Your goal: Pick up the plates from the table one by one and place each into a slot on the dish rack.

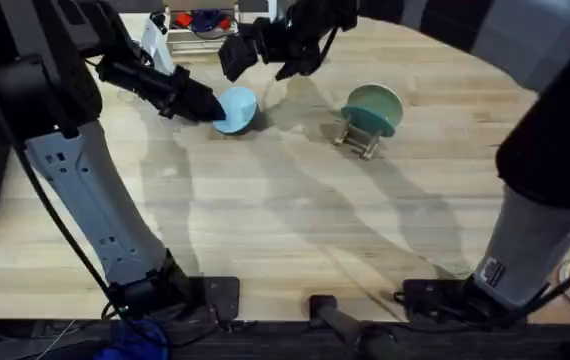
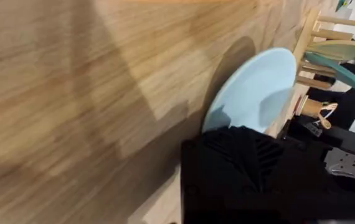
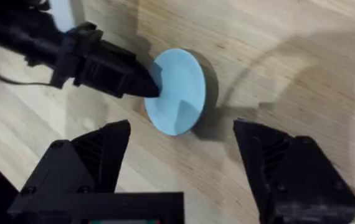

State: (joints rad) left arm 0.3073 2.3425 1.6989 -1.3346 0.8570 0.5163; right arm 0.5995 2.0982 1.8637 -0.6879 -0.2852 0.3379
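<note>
Left jaws (image 1: 215, 106) pinch blue plate (image 1: 237, 108)

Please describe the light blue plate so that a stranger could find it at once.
On the wooden table, look toward the far side, left of the small dish rack. The light blue plate is tilted, pinched at its edge by the left gripper. The green plate stands in the rack.

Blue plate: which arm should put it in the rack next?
The right arm, probably. The left pincer is shut on the blue plate's edge, holding it tilted. The right pincer hangs open, holding nothing. The rack already holds the green plate.
</note>
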